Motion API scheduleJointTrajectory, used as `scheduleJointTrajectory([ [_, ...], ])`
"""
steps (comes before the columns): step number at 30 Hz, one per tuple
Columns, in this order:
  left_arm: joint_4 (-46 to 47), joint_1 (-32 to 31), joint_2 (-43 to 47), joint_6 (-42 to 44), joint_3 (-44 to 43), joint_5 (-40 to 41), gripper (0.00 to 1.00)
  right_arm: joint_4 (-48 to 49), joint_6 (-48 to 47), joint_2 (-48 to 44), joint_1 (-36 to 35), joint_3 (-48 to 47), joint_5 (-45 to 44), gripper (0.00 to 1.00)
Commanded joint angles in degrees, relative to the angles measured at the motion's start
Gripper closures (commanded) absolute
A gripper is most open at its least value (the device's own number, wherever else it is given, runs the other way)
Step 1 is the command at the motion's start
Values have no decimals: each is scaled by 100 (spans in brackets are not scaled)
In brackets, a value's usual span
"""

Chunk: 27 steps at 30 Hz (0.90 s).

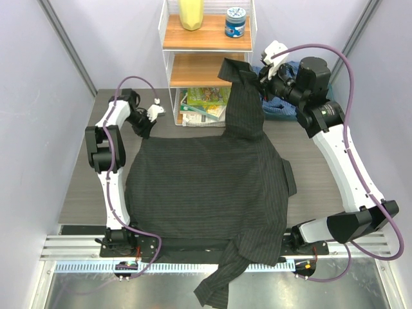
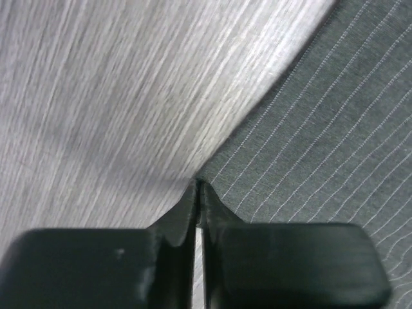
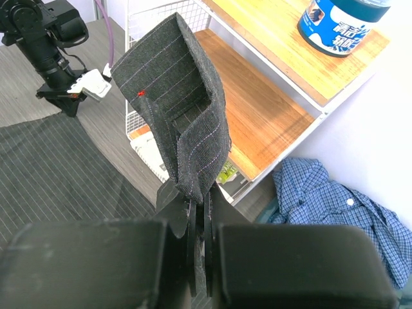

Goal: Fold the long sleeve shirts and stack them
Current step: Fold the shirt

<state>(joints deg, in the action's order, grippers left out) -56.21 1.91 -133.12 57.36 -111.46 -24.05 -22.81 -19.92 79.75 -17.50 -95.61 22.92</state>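
The dark charcoal pinstriped shirt (image 1: pixel 206 187) lies spread flat on the table. One sleeve hangs over the near edge. My right gripper (image 1: pixel 261 82) is shut on the other sleeve's cuff (image 3: pixel 180 109) and holds it up high in front of the shelf; in the right wrist view the gripper (image 3: pixel 199 193) pinches the folded cuff. My left gripper (image 1: pixel 144 126) sits low at the shirt's far left corner, and in the left wrist view the gripper (image 2: pixel 197 187) is shut on the shirt's edge (image 2: pixel 309 129). The blue shirt (image 3: pixel 335 193) lies crumpled at the back right (image 1: pixel 283 106), behind my right arm.
A white wire shelf unit (image 1: pixel 207 42) stands at the back with a yellow object (image 1: pixel 191 13) and a blue jar (image 1: pixel 235 21) on wooden boards, and magazines (image 1: pixel 205 106) at its foot. The hanging sleeve (image 1: pixel 219 283) drapes over the metal rail at the near edge.
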Motion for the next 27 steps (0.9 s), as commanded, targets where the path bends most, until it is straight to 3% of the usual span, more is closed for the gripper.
scheduleJointTrajectory([
  [1, 143, 2, 583, -128, 167, -284, 100, -21, -38, -126, 1, -396, -86, 99],
  [7, 927, 37, 1734, -129, 1222, -442, 100, -233, -20, -407, 9, -388, -94, 99],
  [15, 919, 28, 2685, 459, 1943, -539, 100, -628, 137, -925, 9, -414, 98, 99],
  [27, 1331, 125, 4127, 1399, 3762, -653, 100, -1804, 524, -1830, 9, -493, 354, 99],
])
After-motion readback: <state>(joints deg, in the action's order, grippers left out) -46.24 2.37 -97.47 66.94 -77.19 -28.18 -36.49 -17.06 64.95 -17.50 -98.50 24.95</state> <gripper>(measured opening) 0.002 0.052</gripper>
